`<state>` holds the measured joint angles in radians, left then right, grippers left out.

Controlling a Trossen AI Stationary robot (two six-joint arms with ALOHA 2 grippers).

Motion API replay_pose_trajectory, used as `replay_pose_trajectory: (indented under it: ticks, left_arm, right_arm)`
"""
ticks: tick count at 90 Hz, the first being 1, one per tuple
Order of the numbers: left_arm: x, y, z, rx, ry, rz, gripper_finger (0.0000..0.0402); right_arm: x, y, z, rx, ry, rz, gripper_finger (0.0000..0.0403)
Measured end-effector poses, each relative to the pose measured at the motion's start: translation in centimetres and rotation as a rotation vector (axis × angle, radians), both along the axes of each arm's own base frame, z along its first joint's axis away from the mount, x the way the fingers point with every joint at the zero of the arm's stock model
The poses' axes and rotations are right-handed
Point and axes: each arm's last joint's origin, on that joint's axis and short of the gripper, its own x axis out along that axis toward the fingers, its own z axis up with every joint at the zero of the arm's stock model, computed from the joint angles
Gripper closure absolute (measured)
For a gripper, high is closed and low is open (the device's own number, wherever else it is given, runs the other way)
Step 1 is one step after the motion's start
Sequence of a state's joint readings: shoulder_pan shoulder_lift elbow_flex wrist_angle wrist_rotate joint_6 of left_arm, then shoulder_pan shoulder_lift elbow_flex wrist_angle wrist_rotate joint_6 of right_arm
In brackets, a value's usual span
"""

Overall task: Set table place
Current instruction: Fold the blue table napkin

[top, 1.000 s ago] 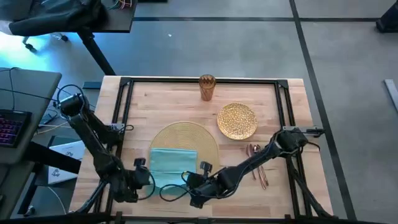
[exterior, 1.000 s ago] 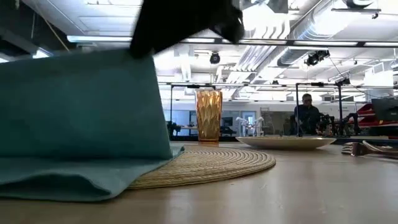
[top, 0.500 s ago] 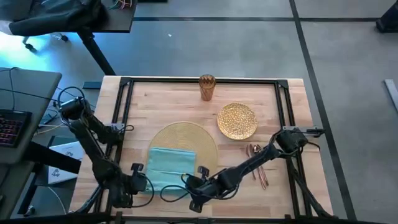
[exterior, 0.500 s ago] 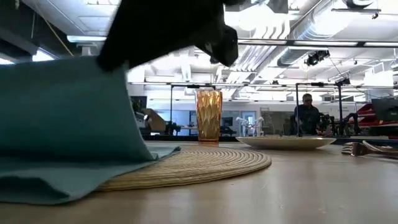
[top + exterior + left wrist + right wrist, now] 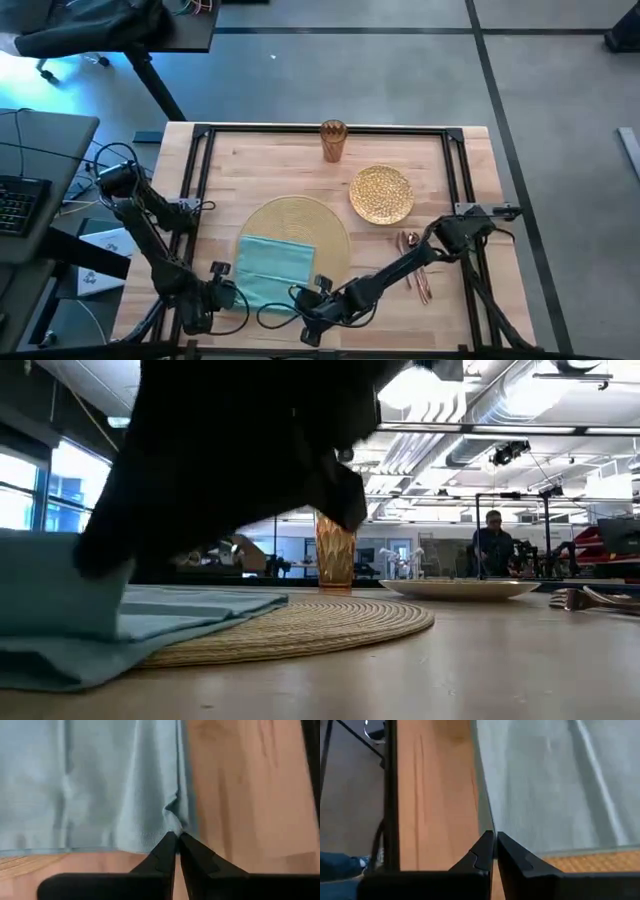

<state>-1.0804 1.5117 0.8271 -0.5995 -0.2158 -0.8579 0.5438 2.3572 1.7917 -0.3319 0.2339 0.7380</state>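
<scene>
On the left we see our left gripper (image 5: 222,296) low at the near edge of the desk (image 5: 260,165), its fingers (image 5: 162,851) pressed together on the near left corner of the napkin (image 5: 275,265); the left wrist view shows the cloth puckered into the fingertips. The napkin's far part lies flat on the near-left portion of the placemat (image 5: 310,222) and its near edge is held up over bare wood. In the low view the napkin (image 5: 150,615) spreads over the woven placemat (image 5: 330,622), and a dark arm fills the upper left of that view.

Just to the right, our right gripper (image 5: 312,312) sits at the near right corner of the napkin, with the arm stretching back across the desk to its base at the right rail. Its fingers (image 5: 482,851) are closed to a thin slit on the napkin's edge (image 5: 545,785), with the placemat's weave showing just beside them.

Farther back, near the far rail, the cup (image 5: 333,140) stands upright. To the right of the placemat and apart from it lies the plate (image 5: 381,193). Nearer us and right of the placemat, the cutlery (image 5: 415,262) lies together on the wood, beside the right arm; we cannot tell the pieces apart. In the low view a person (image 5: 494,545) shows in the room well behind the desk
</scene>
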Motion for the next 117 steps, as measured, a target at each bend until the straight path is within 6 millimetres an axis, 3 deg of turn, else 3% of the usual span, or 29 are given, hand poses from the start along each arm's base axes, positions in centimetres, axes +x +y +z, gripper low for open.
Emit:
replay_pose_trajectory:
  ticks: [20, 32, 43, 58, 72, 90, 117]
  left_arm:
    - [-0.7, -0.4, 0.3, -0.115, 0.151, -0.008, 0.0303]
    - [-1.4, 0.1, 1.2, -0.163, 0.276, 0.073, 0.0281]
    - [-1.4, 1.5, 3.9, -0.129, 0.15, 0.215, 0.0282]
    - [-0.4, 5.2, 6.3, -0.104, -0.044, 0.374, 0.029]
    - [1.0, 7.8, 4.7, -0.076, -0.078, 0.299, 0.0283]
    - [2.1, 8.1, 1.3, -0.12, -0.084, 0.127, 0.0262]
    - [2.7, 7.7, -1.6, 0.001, -0.025, 0.085, 0.026]
  right_arm:
    - [-0.3, -0.2, -0.1, -0.029, 0.043, 0.044, 0.0285]
    - [-0.1, -0.2, 1.5, 0.053, 0.105, 0.038, 0.0241]
    - [0.0, -0.3, 3.5, 0.038, 0.071, 0.035, 0.023]
    - [-0.3, -2.4, 5.7, -0.058, 0.053, -0.058, 0.0233]
    - [0.5, -5.1, 4.0, -0.038, 0.098, -0.031, 0.0233]
    - [1.5, -8.0, 1.7, -0.057, 0.048, 0.017, 0.0233]
    - [1.1, -8.5, -0.1, -0.143, 0.01, 0.141, 0.0233]
